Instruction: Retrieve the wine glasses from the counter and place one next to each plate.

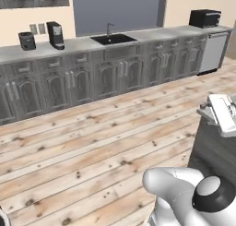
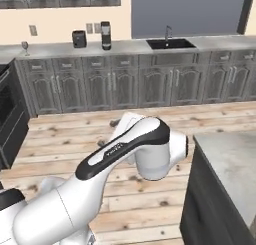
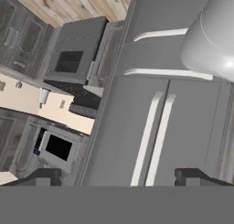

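Across the wooden floor, on the far counter [image 2: 60, 50], one wine glass [image 2: 24, 47] stands at its left end; the gripper [image 3: 118, 176] holds nothing, fingers spread wide, facing a steel fridge [image 3: 155, 118].

One clear wine glass [image 2: 24, 47] stands upright at the counter's [image 2: 55, 49] far left end
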